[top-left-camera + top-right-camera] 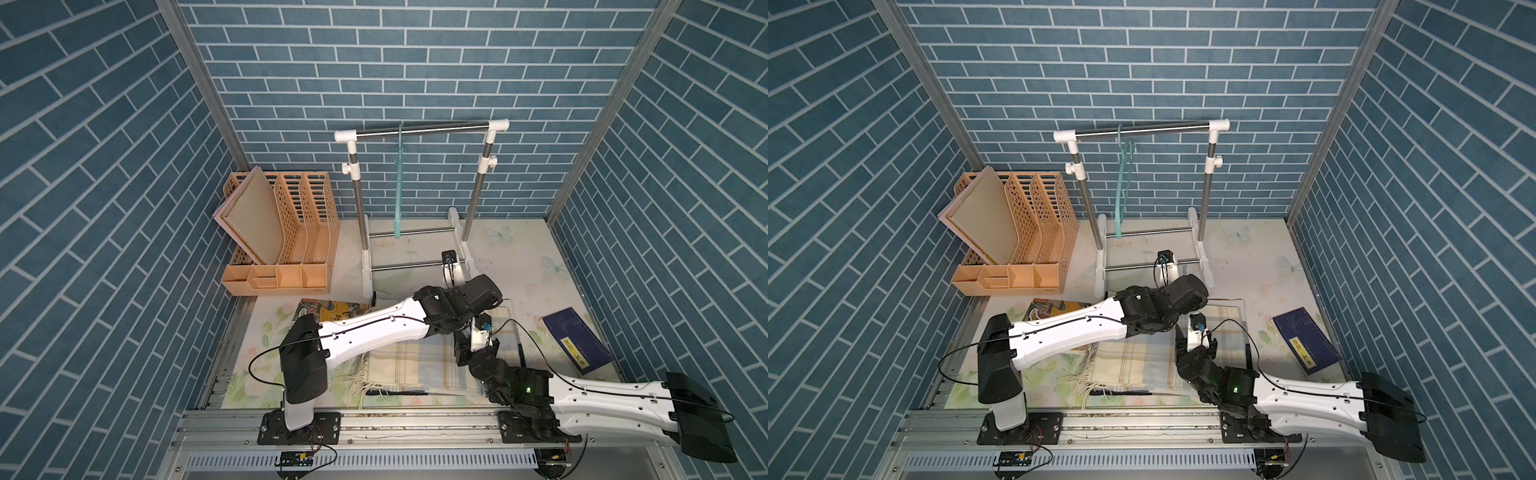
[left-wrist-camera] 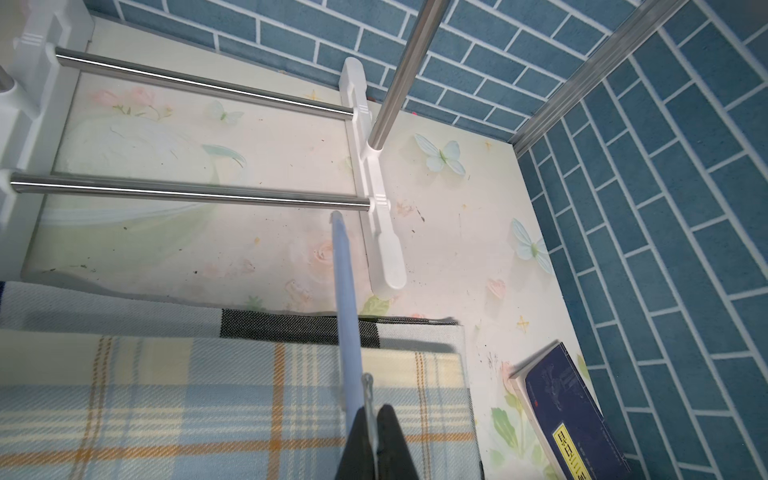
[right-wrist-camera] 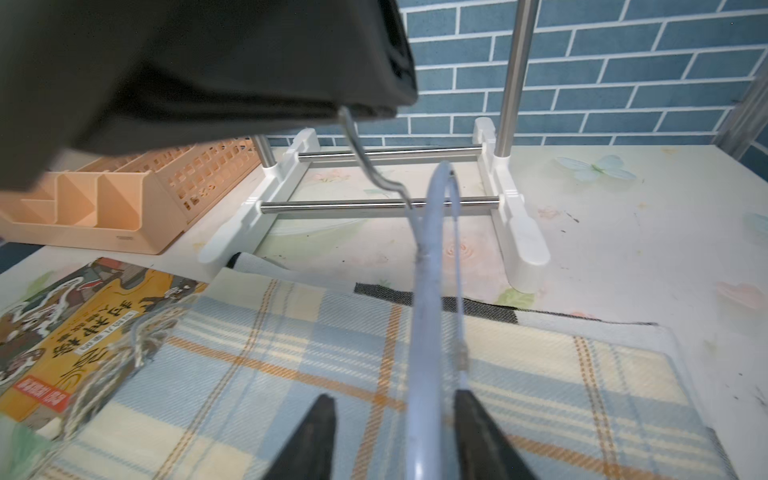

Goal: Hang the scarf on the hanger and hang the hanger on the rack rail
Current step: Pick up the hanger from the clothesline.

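Woven scarf (image 1: 415, 368): we see twill plaid in pale blue, cream and orange. It lies flat and folded on the floral table mat (image 1: 519, 257), with a black-and-white checked layer showing at its far edge and cream fringe at the end on the robot's left.
Pale hanger (image 3: 428, 291): slim, smooth, blue-white plastic with a bent wire hook (image 3: 365, 162), held up over the far part of the scarf.
Left gripper (image 2: 374, 409): its black fingers are pinched together on the wire hook.
Right gripper (image 3: 395, 397): its fingers stand well apart with the hanger's body between them, and we make out no grip.
In the way: the left arm (image 1: 374, 328) crosses above the scarf in both top views, and the two wrists cover most of the pale hanger there.
Rack (image 1: 419, 129): steel tubes and white plastic joints, behind the scarf, with a teal hanger (image 1: 399, 187) on its top rail.
Around: a perforated orange file organiser (image 1: 299, 216), a dark blue book (image 1: 577, 336) to the scarf's right, and a picture book (image 3: 62, 332) under the fringe.
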